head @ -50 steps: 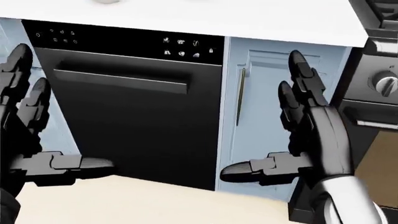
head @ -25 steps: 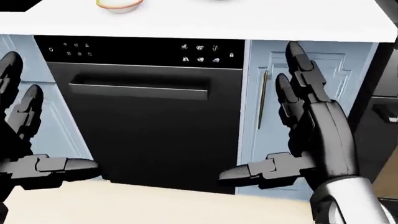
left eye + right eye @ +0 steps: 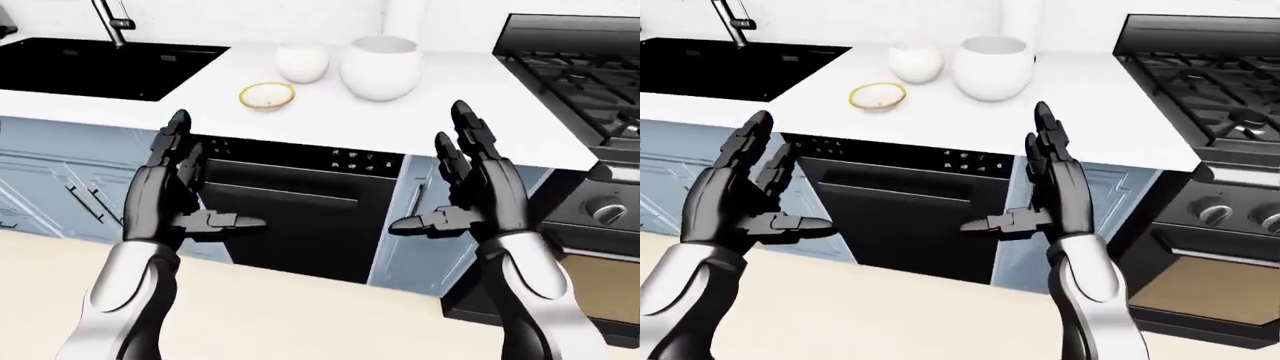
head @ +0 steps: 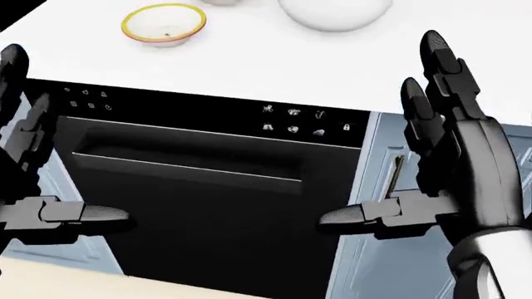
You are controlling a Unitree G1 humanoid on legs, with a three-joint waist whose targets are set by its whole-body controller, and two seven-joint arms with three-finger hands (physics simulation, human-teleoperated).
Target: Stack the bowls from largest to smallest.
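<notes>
**Three bowls on the surface, both hands raised and empty**

Left to right in the left-eye view: black sink (image 3: 95, 67) at far left; left hand (image 3: 180, 196) held up, fingers spread, gripping nothing; on the white surface (image 3: 330, 112) a small yellow-rimmed bowl (image 3: 267, 96), then a medium white bowl (image 3: 302, 61), then the largest white bowl (image 3: 381, 67) — all apart, unstacked. Below, dark dishwasher (image 3: 295, 217). Right hand (image 3: 470, 196) likewise open and empty — stove (image 3: 575, 71) beyond.
</notes>
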